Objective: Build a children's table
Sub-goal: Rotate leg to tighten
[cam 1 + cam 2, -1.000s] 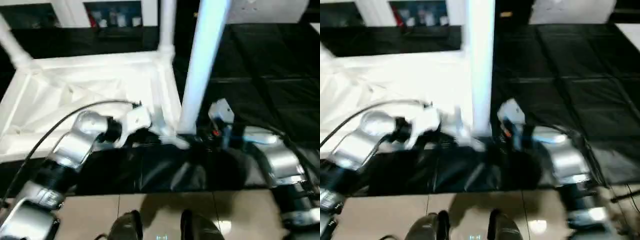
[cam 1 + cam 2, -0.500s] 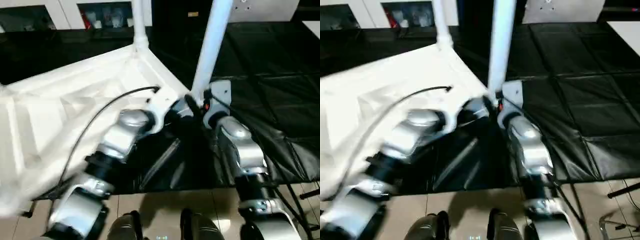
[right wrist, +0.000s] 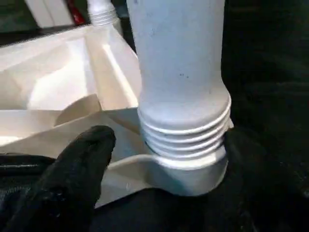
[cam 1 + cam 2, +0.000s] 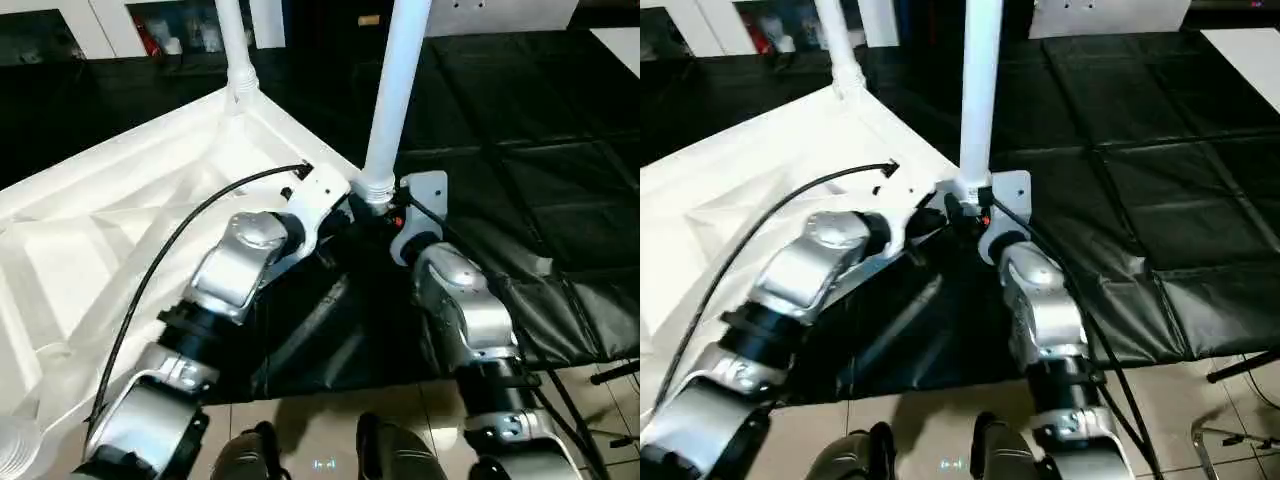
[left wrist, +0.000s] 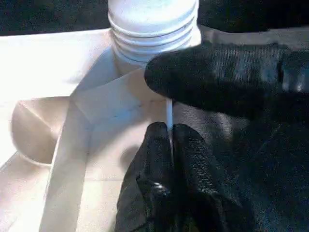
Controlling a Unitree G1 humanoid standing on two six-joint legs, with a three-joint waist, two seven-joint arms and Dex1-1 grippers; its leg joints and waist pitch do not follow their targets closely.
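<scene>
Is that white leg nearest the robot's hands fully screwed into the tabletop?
Not fully: the leg stands upright in its corner socket, but thread ridges show above the socket.

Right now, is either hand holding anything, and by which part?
The left hand pinches the tabletop's thin edge beside the near leg; the right hand holds nothing.

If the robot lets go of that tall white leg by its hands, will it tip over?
Probably not: the tall white plastic leg stands upright with its ribbed end in the round corner socket of the upside-down white plastic tabletop. Some ribs still show, so it may wobble. It looks stiff.
</scene>
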